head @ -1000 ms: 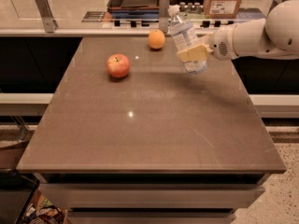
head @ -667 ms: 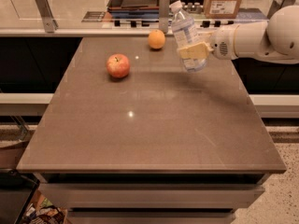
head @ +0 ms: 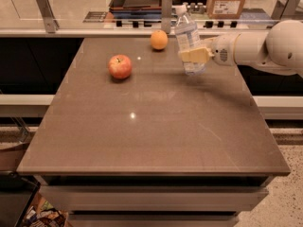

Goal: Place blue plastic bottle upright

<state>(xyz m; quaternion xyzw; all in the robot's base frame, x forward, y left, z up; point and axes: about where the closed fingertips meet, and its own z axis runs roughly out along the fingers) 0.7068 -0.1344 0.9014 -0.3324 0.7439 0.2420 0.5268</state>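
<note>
1. The hand (head: 194,56) is over the far right part of the bench (head: 156,136), at the end of the white arm (head: 255,46) that reaches in from the right edge.
2. The hand is clenched around the bottle (head: 187,32), its cream fingers (head: 189,56) wrapping the lower half of the body.
3. The bottle is close to upright: the cap (head: 181,9) is at the top and the base points down at the bench, with a slight lean of the cap to the left.
4. I cannot tell whether the base touches the bench or hangs just above it; it looks very near the surface.
5. The orange (head: 159,39) sits just left of the bottle, near the far edge, and the apple (head: 120,66) lies further left, well apart from the hand.
6. Done so far, by my reading: the bottle is grasped and turned to stand cap-up.
7. Left to do, as I judge it: take out the last of the tilt, set the base flat on the bench, let go, and draw the hand away without knocking it.
8. The task looks well past halfway, but it is not finished while the hand grips the bottle.
9. The main risk I see is that a light, tall bottle may topple if released while leaning.
</note>
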